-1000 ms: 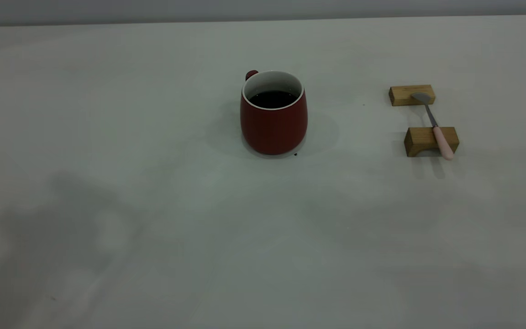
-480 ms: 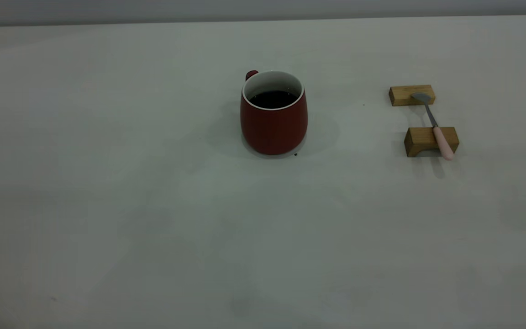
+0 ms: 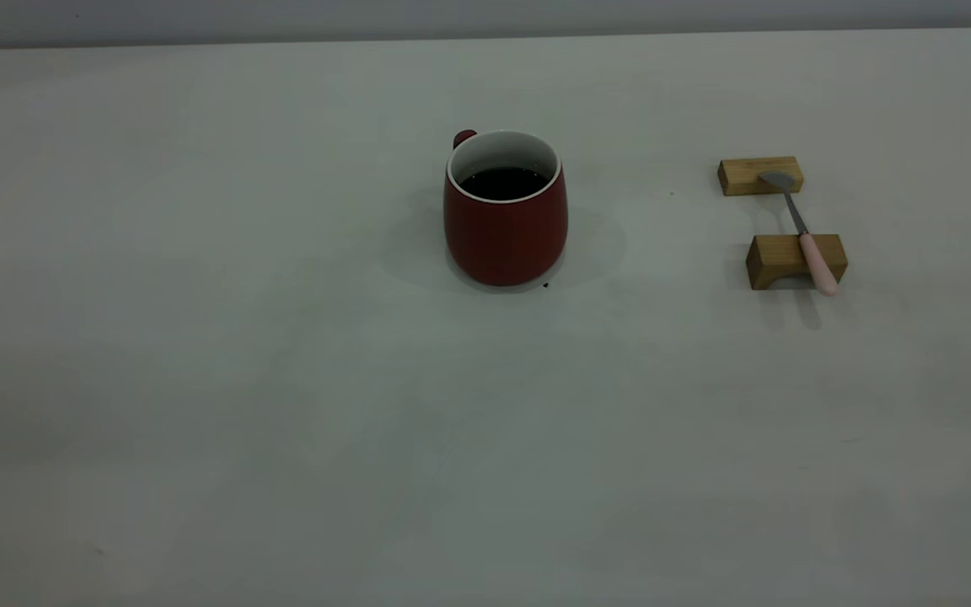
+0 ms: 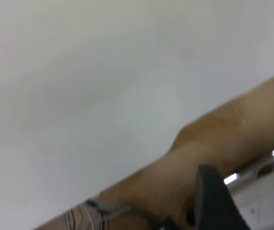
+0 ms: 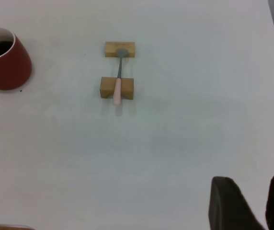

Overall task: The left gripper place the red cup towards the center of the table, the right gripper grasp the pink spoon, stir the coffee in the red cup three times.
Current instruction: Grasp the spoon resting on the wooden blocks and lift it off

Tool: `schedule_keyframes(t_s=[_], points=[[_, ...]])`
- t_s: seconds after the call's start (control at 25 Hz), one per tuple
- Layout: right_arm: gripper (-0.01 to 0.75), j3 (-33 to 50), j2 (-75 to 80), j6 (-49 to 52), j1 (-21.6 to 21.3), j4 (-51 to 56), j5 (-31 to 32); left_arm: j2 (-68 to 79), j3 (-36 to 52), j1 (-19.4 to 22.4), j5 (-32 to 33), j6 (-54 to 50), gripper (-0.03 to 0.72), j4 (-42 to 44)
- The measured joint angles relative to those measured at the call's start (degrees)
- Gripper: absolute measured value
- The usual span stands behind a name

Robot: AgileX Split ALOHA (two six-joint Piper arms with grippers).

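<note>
Pink spoon (image 5: 118, 84) bridges two wooden blocks (image 5: 117, 88), well ahead of right hand (image 5: 252, 203), handle end nearer; fingers slightly parted, empty. Left hand (image 4: 252, 201): partly open, empty.

**A bare test bench, by the look of it**

From my seat this reads as a lab or robot test setup, not a home or kitchen. I see a wide, plain white-grey table (image 3: 283, 421) with a flat grey wall behind its far edge. The few things on it look staged: a red cup (image 3: 505, 228) of dark coffee (image 3: 503, 182), and a pink spoon (image 3: 806, 236) propped across two wooden blocks (image 3: 793, 260). My left wrist camera looks past the table edge to a brown floor, a loose bundle of cables (image 4: 86, 214) and a strip of metal framing (image 4: 252, 167). The black fingers (image 5: 230, 203) in my right wrist view belong to the rig.
</note>
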Motion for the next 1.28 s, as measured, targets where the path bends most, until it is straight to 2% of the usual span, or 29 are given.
schedule_keyframes(t_s=[0.12,0.24,0.52,0.68,0.96,1.04,1.28], points=[[0.238,0.0,0.0,0.0,0.0,0.0,0.0,-4.1,0.0,0.3,0.1,0.1,0.426,0.0],[0.238,0.0,0.0,0.0,0.0,0.1,0.0,-7.4,0.0,3.6,0.2,0.1,0.426,-0.1],[0.240,-0.1,0.0,0.0,0.0,3.0,-0.3,-13.8,0.0,17.8,0.5,0.1,0.426,-0.1],[0.295,-2.0,4.2,0.0,0.0,3.0,-5.6,-16.4,0.0,23.0,0.9,-0.3,0.426,-0.6],[0.516,-2.5,25.2,0.0,0.0,3.1,-19.0,-16.4,0.0,24.1,1.0,-0.9,0.426,-1.4],[0.557,-2.5,32.0,-0.4,0.0,4.3,-22.5,-16.4,0.0,24.1,1.0,-0.9,0.426,-1.4],[0.582,-2.7,50.4,-9.0,0.0,13.8,-31.6,-16.4,0.0,24.1,1.0,-0.9,0.426,-1.5]])
